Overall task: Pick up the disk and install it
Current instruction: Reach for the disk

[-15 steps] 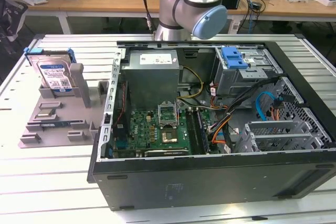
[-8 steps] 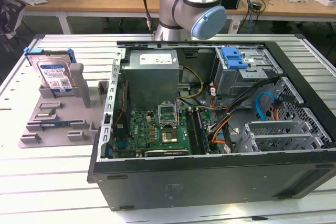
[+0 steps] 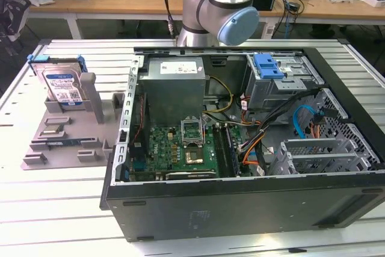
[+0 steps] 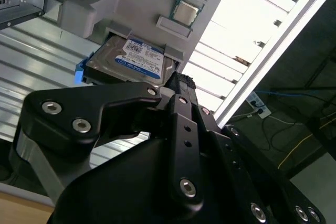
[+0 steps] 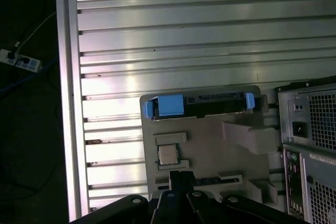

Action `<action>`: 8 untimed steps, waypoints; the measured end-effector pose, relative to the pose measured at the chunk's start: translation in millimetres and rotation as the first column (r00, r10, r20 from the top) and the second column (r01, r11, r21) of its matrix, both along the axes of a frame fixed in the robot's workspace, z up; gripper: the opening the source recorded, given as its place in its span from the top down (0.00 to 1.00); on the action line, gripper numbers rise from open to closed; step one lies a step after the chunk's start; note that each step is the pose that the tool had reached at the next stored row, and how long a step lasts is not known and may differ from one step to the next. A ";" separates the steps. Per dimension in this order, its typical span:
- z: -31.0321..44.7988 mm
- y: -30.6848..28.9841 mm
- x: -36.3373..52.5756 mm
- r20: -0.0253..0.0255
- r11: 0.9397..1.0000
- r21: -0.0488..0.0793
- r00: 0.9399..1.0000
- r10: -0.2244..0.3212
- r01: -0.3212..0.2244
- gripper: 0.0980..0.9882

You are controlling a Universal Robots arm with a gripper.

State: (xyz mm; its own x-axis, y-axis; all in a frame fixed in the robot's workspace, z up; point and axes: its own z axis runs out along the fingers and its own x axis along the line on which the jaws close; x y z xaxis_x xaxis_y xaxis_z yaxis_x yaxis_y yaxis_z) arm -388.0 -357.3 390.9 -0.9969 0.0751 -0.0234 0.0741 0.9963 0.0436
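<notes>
The disk (image 3: 62, 85) is a silver hard drive with a white-and-blue label and a blue carrier frame. It stands on edge, leaning in the grey plastic stand (image 3: 57, 139) at the exterior view's left. In the second wrist view the disk (image 4: 134, 61) shows its label face; in the first wrist view the disk (image 5: 198, 105) is seen edge-on from above. My gripper (image 5: 179, 178) hangs well above the stand, apart from the disk, its black fingertips together with nothing between them. The gripper (image 4: 181, 81) sits just short of the disk in the second wrist view.
An open computer case (image 3: 240, 203) lies at the exterior view's right, with a motherboard (image 3: 180, 145), cables and a grey drive cage topped by a blue latch (image 3: 268, 66). A small square chip (image 5: 168, 154) rests on the stand. The arm (image 3: 219, 10) rises behind the case.
</notes>
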 end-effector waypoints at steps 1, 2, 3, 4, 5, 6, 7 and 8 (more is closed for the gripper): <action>0.0 0.0 -0.1 0.000 1.000 0.000 1.000 0.000 0.000 0.99; 0.0 0.1 -0.1 0.000 1.000 0.000 1.000 0.000 0.000 0.99; 0.0 0.0 -0.1 0.000 1.000 0.000 1.000 0.000 0.000 0.99; 0.0 0.0 -0.1 0.000 1.000 0.000 1.000 0.000 0.000 0.99; 0.0 0.0 -0.1 0.000 1.000 0.000 1.000 0.000 0.000 0.99; 0.0 0.0 -0.2 0.000 1.000 0.000 1.000 0.000 0.000 0.99; 0.0 0.0 -0.2 0.000 1.000 0.000 1.000 0.000 0.000 0.99; 0.0 0.0 -0.2 0.000 1.000 0.000 1.000 0.000 0.000 0.99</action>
State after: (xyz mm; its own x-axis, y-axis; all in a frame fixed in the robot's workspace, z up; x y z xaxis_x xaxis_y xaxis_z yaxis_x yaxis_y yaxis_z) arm -388.3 -357.3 390.9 -0.9969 0.0752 -0.0235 0.0741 0.9963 0.0436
